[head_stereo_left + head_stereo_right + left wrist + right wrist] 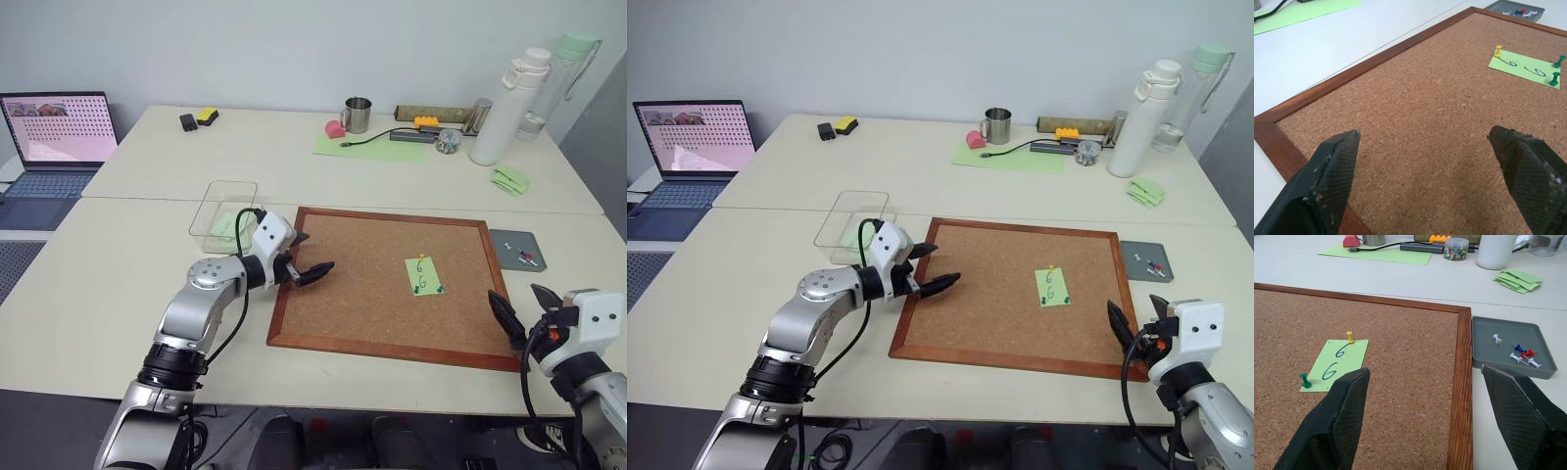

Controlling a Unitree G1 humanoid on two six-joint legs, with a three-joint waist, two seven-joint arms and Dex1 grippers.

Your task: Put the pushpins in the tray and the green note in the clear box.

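Observation:
The green note (422,275), marked "6 6", is pinned to the cork board (372,304) right of its middle. A yellow pushpin (1497,50) holds its far edge and two green pushpins (1554,79) hold the near edge. The grey tray (507,243) lies just past the board's right frame with several pins in it. The clear box (211,206) stands off the board's far left corner with a green slip inside. My left gripper (315,253) hovers open over the board's left part, well short of the note. My right gripper (516,294) is open at the board's near right corner.
A laptop (59,132) sits at the far left. Along the back of the far table stand a mug (358,115), a large green sheet (377,147), a jar of pins (449,141), two bottles (509,108) and folded green papers (510,179).

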